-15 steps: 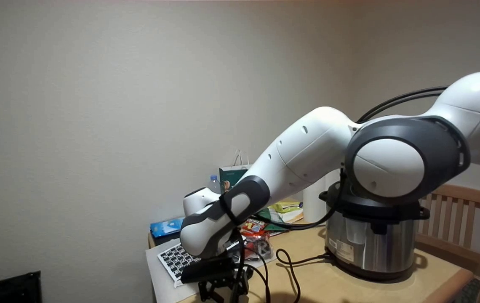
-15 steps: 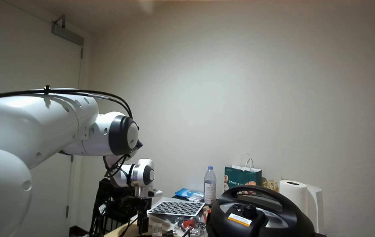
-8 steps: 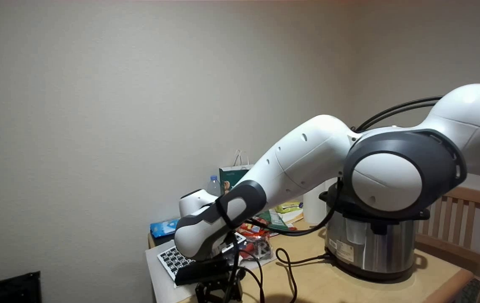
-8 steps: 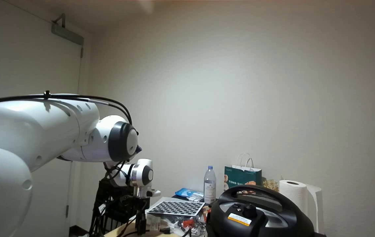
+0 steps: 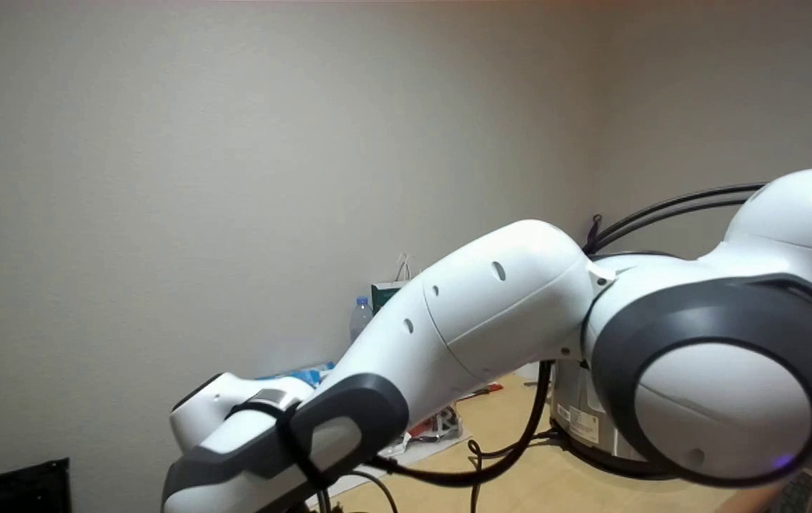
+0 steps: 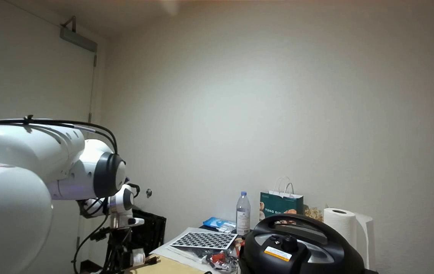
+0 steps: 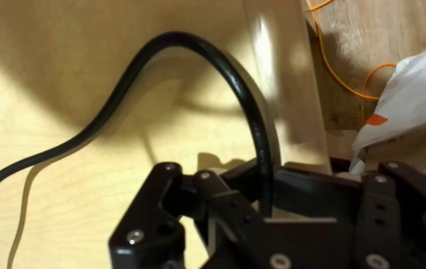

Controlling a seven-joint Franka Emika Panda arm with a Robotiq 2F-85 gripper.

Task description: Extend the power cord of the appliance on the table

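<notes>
Power cord (image 7: 177, 39) gripped, slack left to draw

The robot's gripper (image 7: 266, 190) has its jaws closed on the power cord at 5 o'clock in the wrist view, a finger to either side, by the edge of a pale wooden table (image 7: 71, 209). From there the cord arches up to 12 o'clock and sweeps out of frame toward 8, its shadow set apart, so that stretch looks raised off the table. In an exterior view the steel pressure cooker (image 5: 580, 420) stands at 4 o'clock, partly behind the arm (image 5: 506, 299); the cord leaves its base and makes a small loop near 5. In an exterior view, at 7 o'clock, what appears to be a plug (image 6: 152, 261) shows just beside the gripper, probably the cord's free end.

The step in hand looks like the pull itself, the job perhaps half done. A good pull would run low and slow, away from the cooker, the grip firm, so that the arch flattens before the loop draws tight. Some slack should remain at the base: a hard tug could drag the cooker or let the cord slip. Two snags deserve an eye: the arm's black hose (image 5: 538, 406), in front of the cord, and the table's rim, beyond which an orange cable (image 7: 370, 97) lies at the wrist view's 2 o'clock.
</notes>
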